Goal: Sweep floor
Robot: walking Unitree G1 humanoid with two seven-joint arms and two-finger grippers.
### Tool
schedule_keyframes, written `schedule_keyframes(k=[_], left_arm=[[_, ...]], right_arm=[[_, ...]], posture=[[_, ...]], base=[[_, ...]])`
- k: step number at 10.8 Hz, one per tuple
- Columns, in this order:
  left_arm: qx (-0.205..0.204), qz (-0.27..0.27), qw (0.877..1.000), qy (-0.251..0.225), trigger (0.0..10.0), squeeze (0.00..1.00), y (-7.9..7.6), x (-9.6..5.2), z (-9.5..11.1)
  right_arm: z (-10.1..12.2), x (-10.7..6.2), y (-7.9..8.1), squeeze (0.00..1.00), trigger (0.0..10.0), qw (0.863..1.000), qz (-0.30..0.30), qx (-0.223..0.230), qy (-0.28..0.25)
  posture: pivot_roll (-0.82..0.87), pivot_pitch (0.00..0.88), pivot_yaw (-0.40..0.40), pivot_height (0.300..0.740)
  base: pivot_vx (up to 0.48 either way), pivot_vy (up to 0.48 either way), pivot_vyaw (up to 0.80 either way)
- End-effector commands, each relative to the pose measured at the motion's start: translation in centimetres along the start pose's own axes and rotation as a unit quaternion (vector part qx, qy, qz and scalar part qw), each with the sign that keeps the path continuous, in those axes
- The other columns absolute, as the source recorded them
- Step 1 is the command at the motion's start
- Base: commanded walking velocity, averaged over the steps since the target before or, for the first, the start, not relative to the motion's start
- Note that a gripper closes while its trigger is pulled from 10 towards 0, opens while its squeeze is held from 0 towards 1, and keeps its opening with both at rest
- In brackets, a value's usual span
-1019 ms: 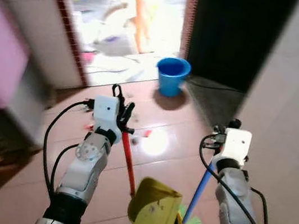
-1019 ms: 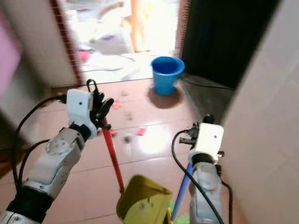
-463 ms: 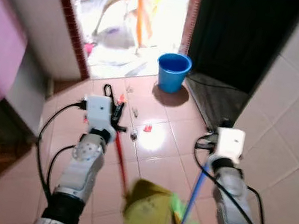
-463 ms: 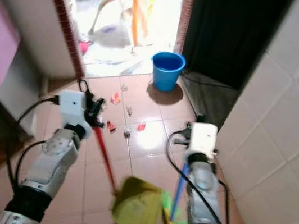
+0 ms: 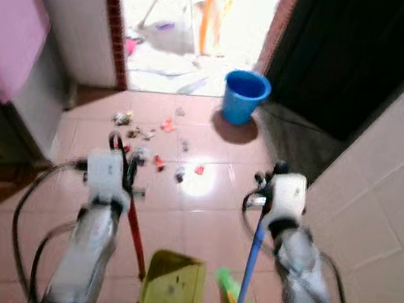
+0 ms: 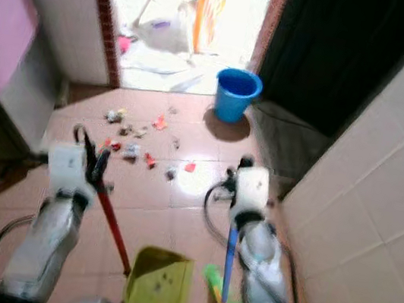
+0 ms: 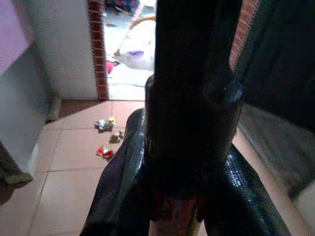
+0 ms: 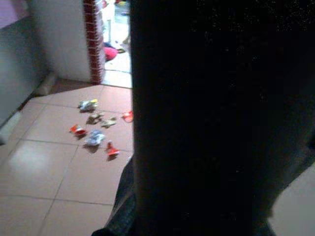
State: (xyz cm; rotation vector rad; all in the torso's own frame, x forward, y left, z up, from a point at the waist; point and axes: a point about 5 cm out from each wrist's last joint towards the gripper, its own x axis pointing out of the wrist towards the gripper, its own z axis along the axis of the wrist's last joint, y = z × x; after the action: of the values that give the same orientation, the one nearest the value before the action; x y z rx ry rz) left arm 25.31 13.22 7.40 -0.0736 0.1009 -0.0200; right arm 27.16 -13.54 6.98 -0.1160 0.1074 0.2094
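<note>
While the left gripper (image 5: 123,172) clamped the red-handled yellow dustpan (image 5: 166,293) and the right gripper (image 5: 263,194) the blue-handled green broom (image 5: 244,290), scattered litter (image 5: 142,142) lay beyond them, mid-frame.

Daylight pours through the doorway (image 5: 197,12), blown out white; a glare patch (image 5: 196,185) shines on the floor tiles (image 6: 169,215). Head views smear with motion blur, arms softest. Wrist views sit dim, dark blurred foreground, litter (image 8: 98,129) fuzzy

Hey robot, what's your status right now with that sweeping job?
Left pincer shut on red dustpan handle; right pincer shut on blue broom handle. Litter lies ahead, unswept. Blue bucket stands beyond it, by the doorway.
</note>
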Motion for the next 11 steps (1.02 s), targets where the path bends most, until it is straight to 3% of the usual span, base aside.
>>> schedule_keyframes(k=[1, 4, 5, 6, 7, 9, 11], left_arm=[[0.009, -0.015, 1.0, -0.015, 10.0, 0.0, -0.2, 0.5, 0.8], [0.008, -0.037, 0.998, -0.046, 10.0, 0.0, -1.8, 2.7, 4.4], [0.042, -0.029, 0.999, -0.019, 10.0, 0.0, -1.0, 1.7, 2.0], [0.024, -0.026, 0.999, 0.001, 10.0, 0.0, -0.5, 0.4, 1.9], [0.058, -0.065, 0.996, 0.002, 10.0, 0.0, -0.6, -0.7, 1.6], [0.031, -0.035, 0.999, 0.024, 10.0, 0.0, 0.4, -0.3, 1.0], [0.017, -0.052, 0.998, 0.008, 10.0, 0.0, -0.7, 1.0, 2.1]], right_arm=[[-0.6, 0.1, 0.4, 0.0, 10.0, 1.0, -0.003, 0.012, 0.012], [2.1, 0.9, -2.1, 0.0, 10.0, 1.0, -0.022, 0.002, -0.015], [-0.2, 0.1, -3.1, 0.0, 10.0, 0.998, -0.058, -0.021, 0.013], [0.6, -0.6, -3.0, 0.0, 10.0, 0.997, -0.072, 0.007, 0.007], [1.1, -1.2, -2.2, 0.0, 10.0, 0.999, -0.048, -0.014, -0.005], [1.9, -1.4, -1.9, 0.0, 10.0, 0.998, -0.059, 0.028, -0.016], [2.6, -1.0, -2.0, 0.0, 10.0, 0.997, -0.058, 0.053, -0.023]], posture=[[-0.02, 0.034, 0.025, 0.74], [-0.03, 0.01, 0.041, 0.74], [-0.03, 0.073, 0.043, 0.74], [-0.04, 0.113, 0.061, 0.74], [-0.04, 0.094, 0.065, 0.74], [-0.07, 0.063, 0.083, 0.74], [-0.06, 0.065, 0.077, 0.74]], base=[[0.0, 0.0, 0.0], [0.0, 0.0, 0.0], [0.0, 0.0, 0.0], [0.0, 0.0, 0.0], [0.0, 0.0, 0.0], [0.0, 0.0, 0.0], [0.0, 0.0, 0.0]])
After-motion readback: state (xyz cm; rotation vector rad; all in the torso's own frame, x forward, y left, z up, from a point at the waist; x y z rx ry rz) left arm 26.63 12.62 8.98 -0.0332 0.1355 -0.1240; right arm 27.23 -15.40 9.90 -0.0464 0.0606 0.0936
